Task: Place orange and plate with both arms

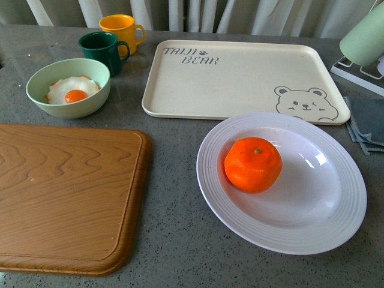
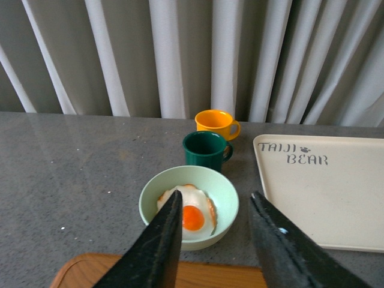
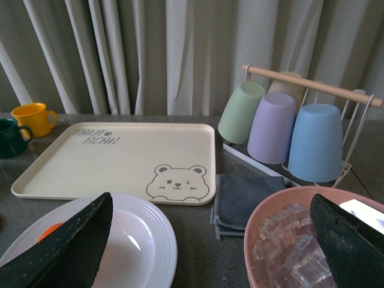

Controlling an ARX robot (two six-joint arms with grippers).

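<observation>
Left pincer (image 2: 216, 198) and right pincer (image 3: 211, 198) are both spread and empty, and we'll get to them in a moment.

Front view first, and no arm is in shot. The orange (image 1: 252, 164) sits inside the plate (image 1: 207, 168), a touch left of its centre, at lower right of the frame on the grey tabletop (image 1: 174, 240). Just above it lies the bear tray (image 1: 234, 78), and the wooden board (image 1: 66, 192) fills the lower left. At upper left is the green bowl (image 1: 66, 108) with its fried egg.

Over to the left wrist view. Its fingers are moderately apart with nothing between them, hanging over the board's edge and aimed at the green bowl. There's no orange or plate in sight here.

Right wrist view now. These fingers are very wide, hovering over the plate's rim on one side and a pink bowl (image 3: 270, 204) of ice cubes on the other. Only a sliver of orange peeks out beside one finger.

Handling, as I read it: the orange looks light and firm with a little give, and round enough to roll, so close across its middle from above. The plate looks stiff, glossy and slippery, probably breakable. Its wide ribbed rim is the place to pinch, kept level or the fruit rolls.
</observation>
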